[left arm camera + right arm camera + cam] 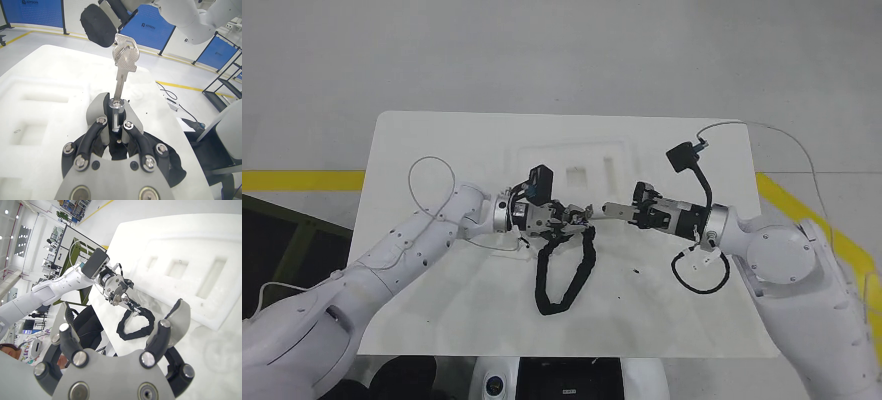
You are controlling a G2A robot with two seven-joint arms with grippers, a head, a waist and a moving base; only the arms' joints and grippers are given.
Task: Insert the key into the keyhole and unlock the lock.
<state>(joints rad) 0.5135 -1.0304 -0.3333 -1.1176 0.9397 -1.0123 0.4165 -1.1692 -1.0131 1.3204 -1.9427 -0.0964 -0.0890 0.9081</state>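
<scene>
**A:** How does the left gripper (pixel 115 108) stand?

**B:** Its two grey fingers are pressed tight on a short chrome lock cylinder (pixel 116 115). The cylinder sits upright between them, and its keyhole (pixel 117 103) faces away from the wrist.

**A:** And where is the key?

**B:** The silver metal key (pixel 124 56) has its blade in the keyhole. Its textured head sticks out free and leans a little to one side. A thin wire ring passes through the head, and a second key head lies just behind it.

**A:** What about the right gripper (pixel 122 310)?

**B:** Its fingers are spread wide apart and hold nothing. From the top view it faces the left gripper head on, and the key lies between the two. In the left wrist view one black dotted finger pad (pixel 98 28) of the right gripper is just beside the key's head. I cannot tell whether they touch.

**A:** Is anything attached to the cylinder?

**B:** Yes, a black fabric-sleeved chain loop (pixel 553 308) runs from the cylinder. It curves down onto the white table (pixel 642 325) on the robot's side of the grippers.

**A:** What lies farther out?

**B:** A white foam tray (pixel 542 160) with rectangular recesses lies on the table's far half, beyond both grippers. A small thin wire ring (pixel 180 261) lies in one of its recesses.
</scene>
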